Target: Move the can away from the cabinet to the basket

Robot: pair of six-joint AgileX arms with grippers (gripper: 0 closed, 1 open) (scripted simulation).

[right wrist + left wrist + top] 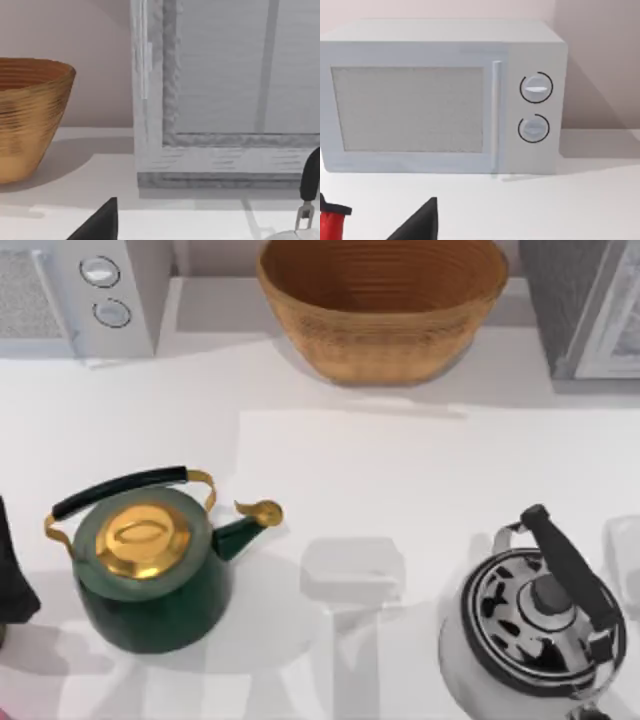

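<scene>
The can [330, 224] is not clearly seen; a red shape with a black top shows at the lower left of the left wrist view; the basket [382, 305] sits top centre, the cabinet [590, 305] top right. Nothing is yet grasped, so the reach is judged still ahead. How either arm's jaws stand cannot be told.

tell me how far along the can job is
Done: nothing yet; the basket is empty. In hand: the left arm sits at the table's left edge, a red thing close by. The right wrist faces the cabinet. Left: grip the can, carry it, set it in the basket.
</scene>
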